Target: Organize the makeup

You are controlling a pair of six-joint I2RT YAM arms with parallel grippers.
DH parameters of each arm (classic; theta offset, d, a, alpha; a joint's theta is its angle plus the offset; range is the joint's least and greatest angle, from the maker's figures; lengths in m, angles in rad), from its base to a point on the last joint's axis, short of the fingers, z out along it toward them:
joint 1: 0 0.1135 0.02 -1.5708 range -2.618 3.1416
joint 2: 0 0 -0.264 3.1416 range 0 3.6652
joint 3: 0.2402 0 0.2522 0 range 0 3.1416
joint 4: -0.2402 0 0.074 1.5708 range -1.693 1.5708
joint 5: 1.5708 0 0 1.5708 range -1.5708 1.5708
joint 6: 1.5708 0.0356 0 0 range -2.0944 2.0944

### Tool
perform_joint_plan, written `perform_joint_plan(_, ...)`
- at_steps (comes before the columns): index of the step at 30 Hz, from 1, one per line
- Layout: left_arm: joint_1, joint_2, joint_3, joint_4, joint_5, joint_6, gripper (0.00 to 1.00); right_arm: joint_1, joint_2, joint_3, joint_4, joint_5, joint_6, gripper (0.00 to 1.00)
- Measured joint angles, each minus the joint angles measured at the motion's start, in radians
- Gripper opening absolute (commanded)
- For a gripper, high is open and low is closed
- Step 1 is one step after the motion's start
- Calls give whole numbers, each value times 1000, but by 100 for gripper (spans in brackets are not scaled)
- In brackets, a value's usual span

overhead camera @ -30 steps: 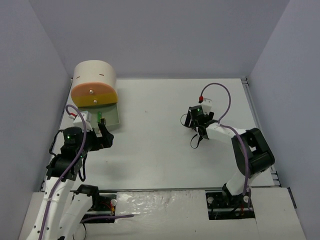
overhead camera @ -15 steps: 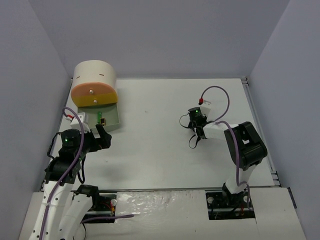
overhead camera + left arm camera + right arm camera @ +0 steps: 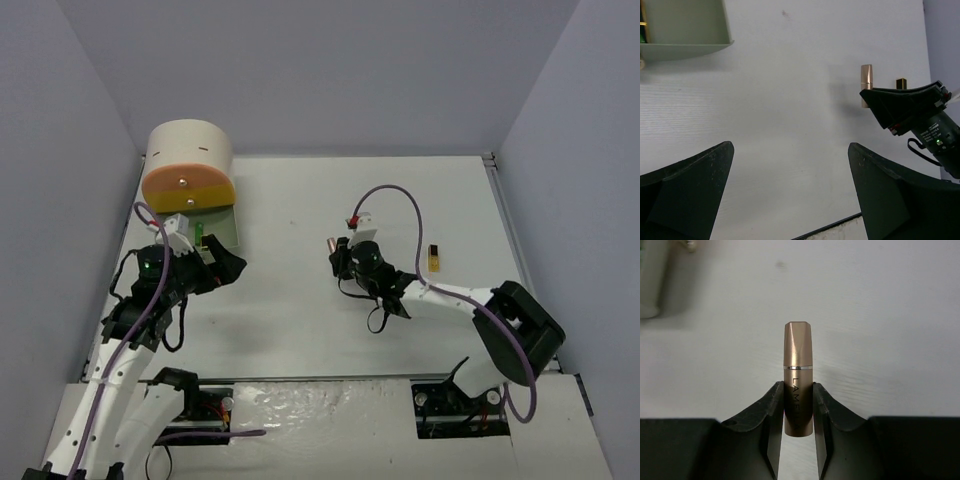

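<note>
Right pincer [image 3: 798, 386] pinches the rose-gold tube [image 3: 798, 352] — long axis along its fingers [image 3: 771, 410], cap outward.

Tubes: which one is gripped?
The rose-gold tube, pinched in the right gripper; the gold-black tube lies free on the table, the green tube in the drawer.

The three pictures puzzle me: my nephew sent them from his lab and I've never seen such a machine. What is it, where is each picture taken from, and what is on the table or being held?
These are two robot arms bolted at a table's near edge. The overhead picture looks down on both. The other two come from a camera on each wrist, so each shows its own hand. The right hand is shut on a rose-gold tube. The left hand is open and empty, near a green drawer pulled out of a cream drum-shaped box. A gold-black tube lies on the white table.
</note>
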Motion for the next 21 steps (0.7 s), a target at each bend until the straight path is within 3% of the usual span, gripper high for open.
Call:
perform_joint_plan(5,-113,61,-4,87,-9,-96,91,150,-39,-1,127,-55,-53,0)
perform_joint_plan(12,-269,125,-4,168,-94,-181,83,266,-30,24,218,-87,-106,0)
perform_joint_plan(19,-336,182,-4,200,-156,-232,65,290,-7,38,283,-104,-114,0)
perform_joint_plan(21,-354,196,-4,212,-168,-245,55,291,-1,38,291,-108,-114,0)
